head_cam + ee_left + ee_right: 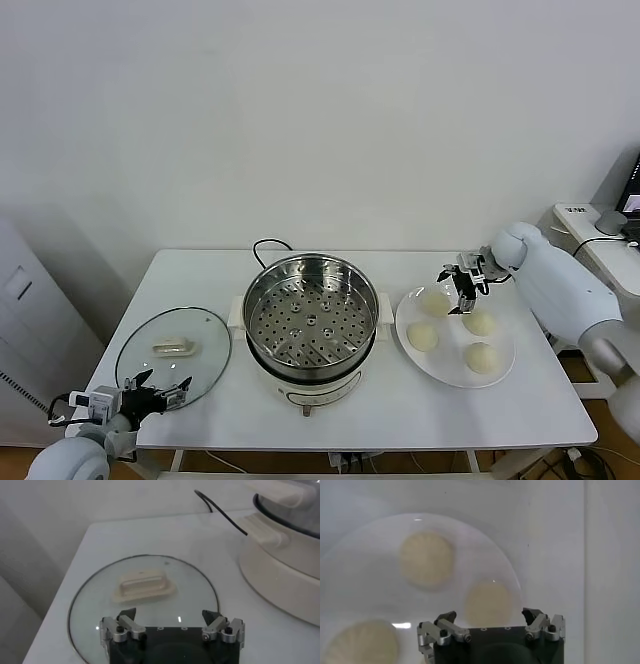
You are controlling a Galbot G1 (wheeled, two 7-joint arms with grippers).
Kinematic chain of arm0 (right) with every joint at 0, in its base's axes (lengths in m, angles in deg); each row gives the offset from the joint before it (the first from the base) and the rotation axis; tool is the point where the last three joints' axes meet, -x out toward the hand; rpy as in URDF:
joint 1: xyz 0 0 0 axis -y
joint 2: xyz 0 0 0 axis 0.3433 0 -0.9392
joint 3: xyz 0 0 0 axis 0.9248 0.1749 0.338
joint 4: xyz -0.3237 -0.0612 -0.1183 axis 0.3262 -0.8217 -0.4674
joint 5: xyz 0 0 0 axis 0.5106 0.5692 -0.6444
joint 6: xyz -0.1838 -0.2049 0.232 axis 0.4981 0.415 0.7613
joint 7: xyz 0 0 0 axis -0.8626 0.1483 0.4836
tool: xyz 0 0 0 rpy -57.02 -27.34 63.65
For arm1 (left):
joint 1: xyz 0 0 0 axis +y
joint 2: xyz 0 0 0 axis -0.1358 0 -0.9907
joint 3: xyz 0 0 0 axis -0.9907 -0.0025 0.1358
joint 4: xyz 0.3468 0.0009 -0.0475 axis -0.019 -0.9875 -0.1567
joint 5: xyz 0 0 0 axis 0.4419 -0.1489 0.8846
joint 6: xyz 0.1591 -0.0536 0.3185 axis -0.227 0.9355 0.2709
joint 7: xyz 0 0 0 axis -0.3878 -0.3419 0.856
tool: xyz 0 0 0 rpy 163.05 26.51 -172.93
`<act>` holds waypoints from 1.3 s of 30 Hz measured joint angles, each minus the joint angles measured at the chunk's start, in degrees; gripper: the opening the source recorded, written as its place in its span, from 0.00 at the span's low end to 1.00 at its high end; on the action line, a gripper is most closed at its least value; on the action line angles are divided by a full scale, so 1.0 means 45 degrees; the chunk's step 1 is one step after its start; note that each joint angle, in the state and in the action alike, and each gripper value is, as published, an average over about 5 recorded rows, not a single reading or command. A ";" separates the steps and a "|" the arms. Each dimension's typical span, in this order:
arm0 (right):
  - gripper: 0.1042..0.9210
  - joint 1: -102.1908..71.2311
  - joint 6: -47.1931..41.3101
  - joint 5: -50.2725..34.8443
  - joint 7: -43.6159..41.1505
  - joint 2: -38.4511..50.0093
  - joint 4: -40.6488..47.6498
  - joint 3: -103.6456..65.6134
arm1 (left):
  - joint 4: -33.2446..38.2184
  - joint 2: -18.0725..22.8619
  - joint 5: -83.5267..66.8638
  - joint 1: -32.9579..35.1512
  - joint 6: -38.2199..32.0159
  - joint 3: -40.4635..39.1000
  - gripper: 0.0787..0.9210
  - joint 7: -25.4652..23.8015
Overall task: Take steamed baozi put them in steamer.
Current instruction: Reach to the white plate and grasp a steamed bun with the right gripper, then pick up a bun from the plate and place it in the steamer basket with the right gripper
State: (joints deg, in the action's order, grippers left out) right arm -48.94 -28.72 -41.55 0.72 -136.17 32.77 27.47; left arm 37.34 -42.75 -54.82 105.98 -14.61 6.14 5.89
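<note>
Stainless steel: the steamer stands mid-tabletop on a white base, its perforated tray bare, a black cord trailing behind it toward the wall.
Glass: a round lid with a cream handle lies flat on the robot's left of the steamer, just beside it.
White plate: the plate sits on the robot's right of the steamer, close to its side handle, on the white tabletop.
Steamed baozi: four buns rest on the plate, apart from one another: rear-left, rear-right, front-left, front-right.
Orientation: each bun sits dome-up; being round, none shows a long axis.
Right hand: the right hand hangs above the plate's rear edge, fingers spread and empty; the rear-left bun lies just under it, untouched.
In the way: nothing stands between plate and steamer.
Left hand: the left hand waits at the tabletop's front-left edge, over the lid's near rim, fingers apart, holding nothing.
</note>
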 measured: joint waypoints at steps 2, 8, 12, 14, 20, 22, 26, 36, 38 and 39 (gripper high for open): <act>0.85 -0.0026 0.0039 0.0202 0.0086 -0.0229 0.0248 -0.0089 | -0.0010 -0.0035 -0.0038 0.0014 -0.0018 0.0013 0.88 -0.0003; 0.75 -0.0047 0.0157 0.0865 0.0166 -0.0841 0.0956 -0.0450 | -0.0021 -0.0070 -0.0112 0.0020 -0.0037 0.0018 0.88 -0.0010; 0.69 -0.0044 0.0169 0.1283 0.0116 -0.1071 0.1279 -0.0639 | -0.0015 -0.0066 -0.0137 0.0019 -0.0036 -0.0003 0.88 -0.0015; 0.65 -0.0048 0.0168 0.1442 0.0068 -0.1127 0.1374 -0.0707 | -0.0014 -0.0062 -0.0146 0.0017 -0.0036 -0.0010 0.88 -0.0016; 0.58 -0.0122 0.0159 0.1767 0.0004 -0.1297 0.1635 -0.0912 | -0.0011 -0.0050 -0.0198 0.0012 -0.0036 -0.0012 0.88 -0.0014; 0.56 -0.0136 0.0158 0.1841 -0.0006 -0.1351 0.1708 -0.0977 | -0.0001 -0.0036 -0.0211 0.0015 -0.0036 -0.0011 0.88 -0.0012; 0.48 -0.0139 0.0158 0.1946 -0.0039 -0.1409 0.1797 -0.1069 | 0.0030 0.0008 -0.0221 0.0030 -0.0034 -0.0011 0.88 -0.0005; 0.45 0.0048 0.0228 0.1948 -0.0230 -0.1203 0.1597 -0.0940 | 0.0178 0.0211 -0.0209 -0.0081 0.0137 -0.0007 0.88 0.0144; 0.45 0.0169 0.0245 0.1828 -0.0296 -0.1069 0.1420 -0.0799 | 0.0217 0.0274 -0.0176 -0.0103 0.0203 -0.0022 0.88 0.0194; 0.45 0.0247 0.0257 0.1740 -0.0334 -0.0991 0.1306 -0.0702 | 0.0237 0.0297 -0.0156 -0.0106 0.0234 -0.0030 0.88 0.0215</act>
State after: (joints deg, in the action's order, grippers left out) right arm -47.83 -27.56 -33.73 -0.78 -140.63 38.65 24.31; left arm 38.41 -41.41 -55.52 105.50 -13.56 6.00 6.86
